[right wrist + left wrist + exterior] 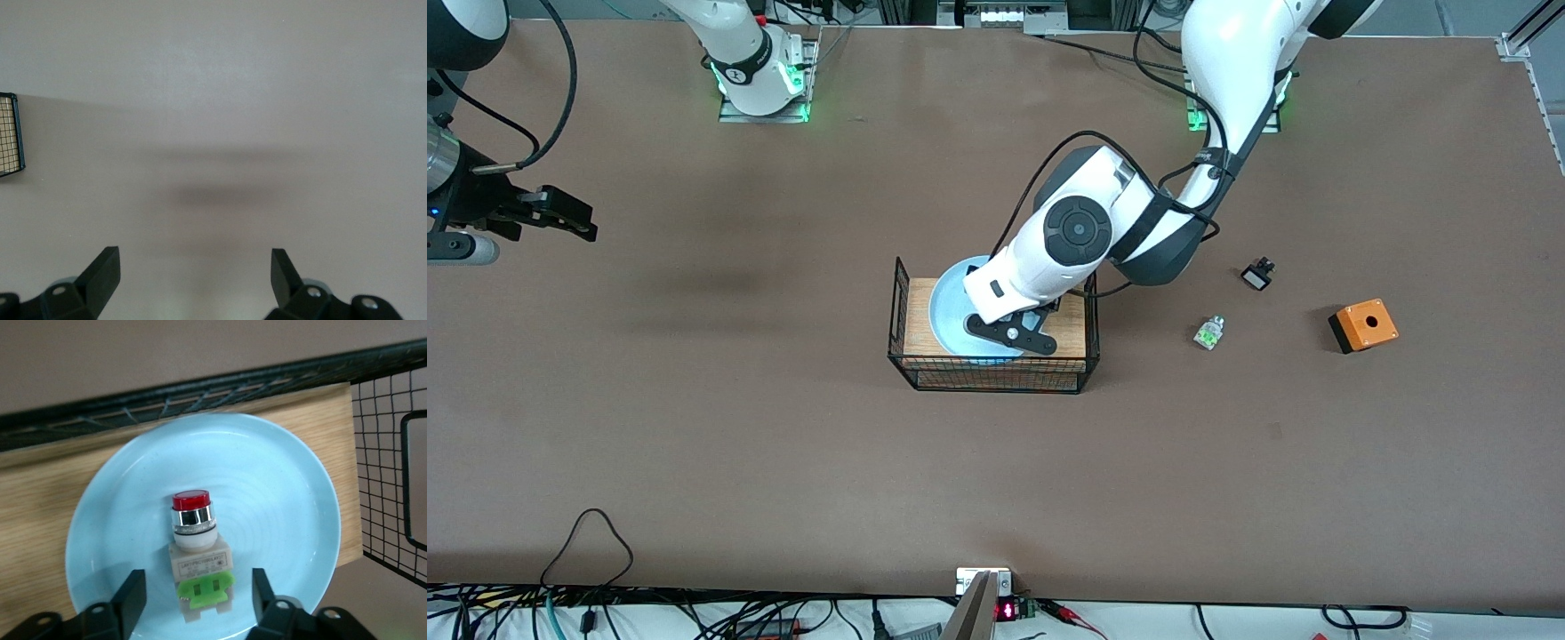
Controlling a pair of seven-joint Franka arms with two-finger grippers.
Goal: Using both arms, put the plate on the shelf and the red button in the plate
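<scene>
Pale-blue plate (207, 520) lies on the wooden board (40, 500) inside the wire basket (993, 372), directly beneath the left pincer (197, 597). The red button (197, 550) rests on the plate between that pincer's fingers (130, 597), which stand spread and clear of its body: released. Risk, as judged: a slanted lift could let a finger clip the green base and roll the button off the plate, or snag the basket mesh beside the pincer. The right pincer (193, 273), splayed and holding nothing, waits over bare surface (694, 444) toward the right arm's end.
</scene>
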